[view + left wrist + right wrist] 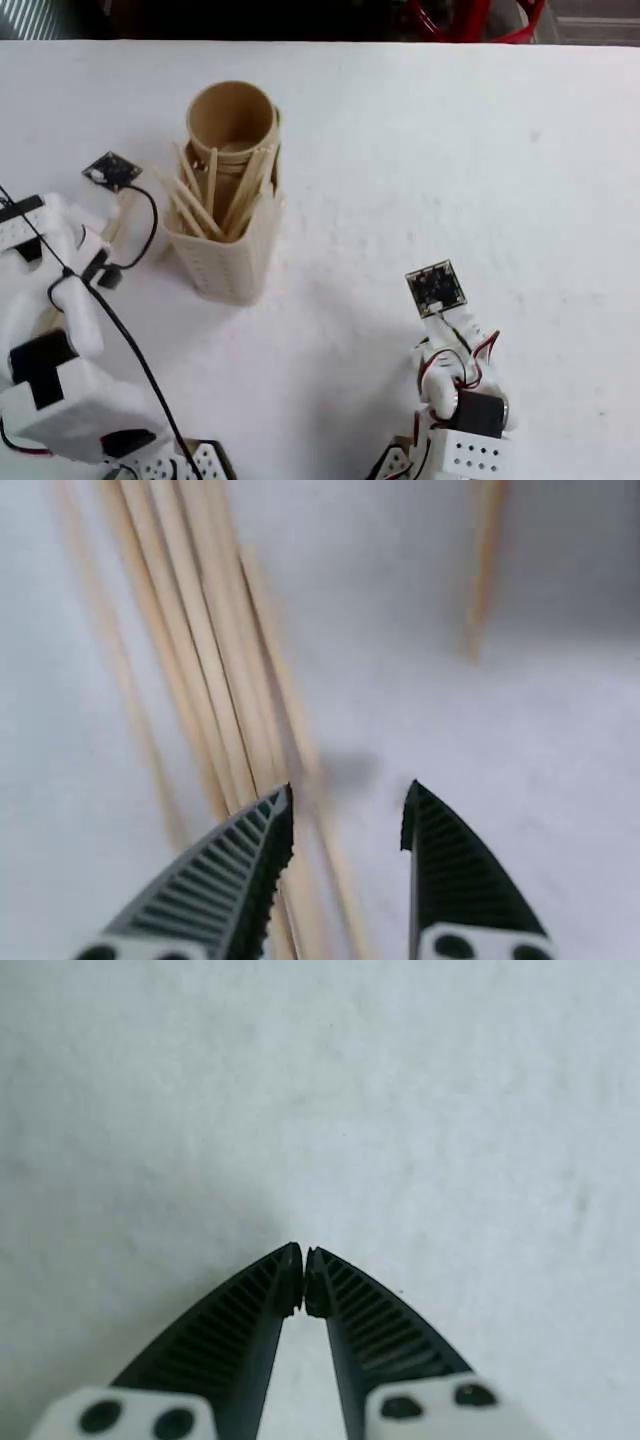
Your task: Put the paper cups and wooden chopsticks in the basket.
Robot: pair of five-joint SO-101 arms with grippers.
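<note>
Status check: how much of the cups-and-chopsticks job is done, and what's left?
Done: a paper cup and several chopsticks stand in the basket. In hand: nothing gripped; the left hand hangs open over loose chopsticks on the table. Left: those, plus what looks like one more stick lying apart. The right hand is shut over bare table.

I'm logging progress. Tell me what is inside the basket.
Inside the basket stands a paper cup, mouth up, with several chopsticks leaning beside it. The basket's walls hide its floor and the cup's lower part, so stacked cups cannot be ruled out.
</note>
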